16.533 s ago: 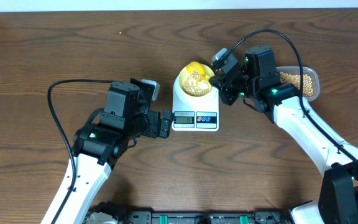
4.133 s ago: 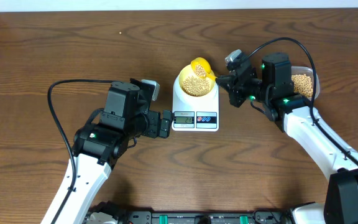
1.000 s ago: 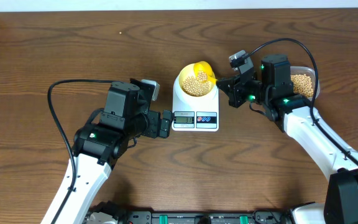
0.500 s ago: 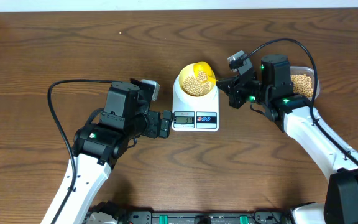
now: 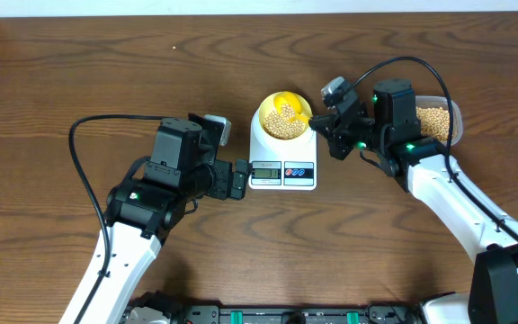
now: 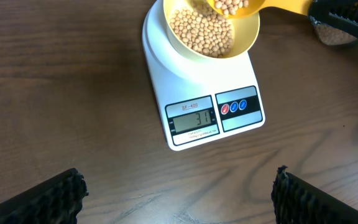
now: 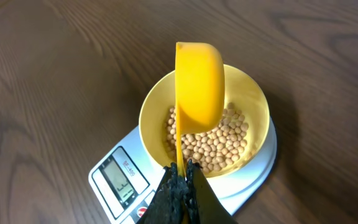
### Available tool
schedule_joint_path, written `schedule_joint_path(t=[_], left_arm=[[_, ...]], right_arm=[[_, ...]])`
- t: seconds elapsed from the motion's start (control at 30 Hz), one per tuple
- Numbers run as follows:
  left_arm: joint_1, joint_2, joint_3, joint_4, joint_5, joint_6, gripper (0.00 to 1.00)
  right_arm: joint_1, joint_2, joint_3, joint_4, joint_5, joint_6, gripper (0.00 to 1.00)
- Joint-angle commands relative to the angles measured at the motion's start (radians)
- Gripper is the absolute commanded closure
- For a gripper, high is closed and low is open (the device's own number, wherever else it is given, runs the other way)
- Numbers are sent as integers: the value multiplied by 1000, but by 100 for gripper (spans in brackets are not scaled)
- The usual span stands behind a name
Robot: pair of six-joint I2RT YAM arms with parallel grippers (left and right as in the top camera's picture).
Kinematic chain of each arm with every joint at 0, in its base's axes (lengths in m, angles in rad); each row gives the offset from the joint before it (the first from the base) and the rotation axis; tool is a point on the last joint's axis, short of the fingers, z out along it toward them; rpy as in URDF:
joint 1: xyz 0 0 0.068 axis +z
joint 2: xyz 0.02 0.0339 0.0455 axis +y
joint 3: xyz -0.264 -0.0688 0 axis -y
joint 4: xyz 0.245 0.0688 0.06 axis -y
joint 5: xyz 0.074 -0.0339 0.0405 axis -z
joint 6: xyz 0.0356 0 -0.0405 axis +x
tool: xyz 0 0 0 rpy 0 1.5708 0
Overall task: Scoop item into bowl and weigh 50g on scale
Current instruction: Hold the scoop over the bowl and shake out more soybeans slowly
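The pale yellow bowl (image 5: pixel 263 118) stands on the white scale (image 5: pixel 282 167) and holds a heap of tan beans (image 5: pixel 282 122). My right gripper (image 5: pixel 322 124) is shut on the handle of a bright yellow scoop (image 5: pixel 294 102), whose cup hangs over the bowl's far right side. In the right wrist view the scoop (image 7: pixel 199 81) is rolled onto its side above the beans (image 7: pixel 215 144), with my gripper (image 7: pixel 182 172) pinching its thin handle. The left wrist view shows a few beans in the scoop (image 6: pixel 270 6) and the scale's display (image 6: pixel 194 117) reading 31. My left gripper (image 5: pixel 241 178) stands open beside the scale's left front, holding nothing.
A clear plastic tub (image 5: pixel 441 121) of beans sits behind my right arm at the right. Black cables loop above both arms. Bare brown table lies all round the scale (image 6: pixel 185 140).
My right gripper has shifted slightly left, bringing the scoop further over the bowl. The left arm has not moved.
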Motion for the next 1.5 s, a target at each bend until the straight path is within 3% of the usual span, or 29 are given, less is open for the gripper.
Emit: schedule_joint_path(t=[0.0,0.97,1.47], left_arm=[[-1,-4,-3,0,-7,16,2],[-2,-4,-3,0,-7,16,2],[-1,-4,-3,0,-7,16,2]], right_arm=[[5,6,-2,2,-13,-80,99],[4,6,-2,7,6,-195,99],[4,6,-2,6,12,-87,99]])
